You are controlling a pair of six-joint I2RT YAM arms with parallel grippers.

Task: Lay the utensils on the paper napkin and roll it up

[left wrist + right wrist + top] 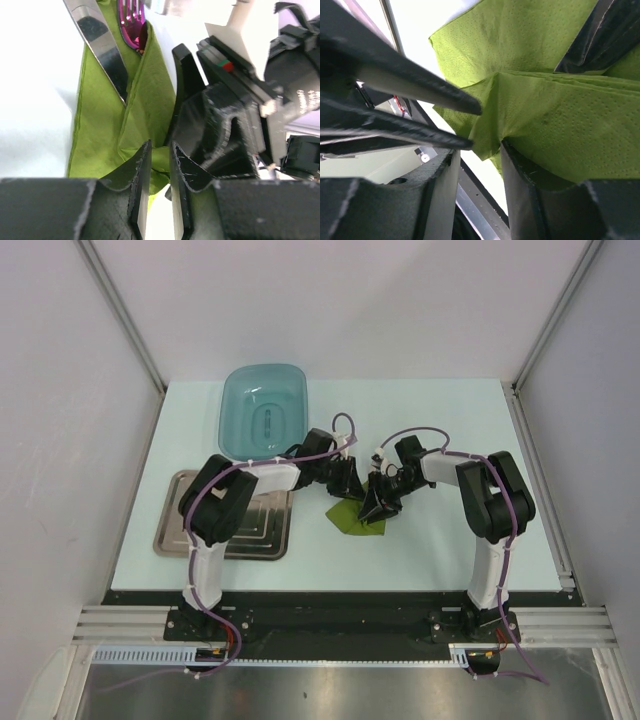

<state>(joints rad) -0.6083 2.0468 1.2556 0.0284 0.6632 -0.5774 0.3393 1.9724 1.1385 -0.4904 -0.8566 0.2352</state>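
Contact between the two tools is seen from above: the left gripper and the right gripper are found tip to tip over the paper napkin, which is bunched under and just in front of both sets of jaws. The teal basin and the steel tray are set well apart from the jaws, on the left arm's side of the table.

From the left wrist, the left jaws are seen narrow, with a pinched fold of the napkin held between their tips. Beyond the tips, a knife and a fork with a magenta part are seen lying in the crease of the sheet. The right gripper is crowded in just beside the left jaws. Small white print on its housing is too blurred to be read.

From the right wrist, the right jaws are seen part-way apart with a napkin fold between them, touching one finger. Whether it is gripped cannot be told.

Knife and fork are judged already placed. The rolling is judged begun but loose, with a tight roll yet to be made.
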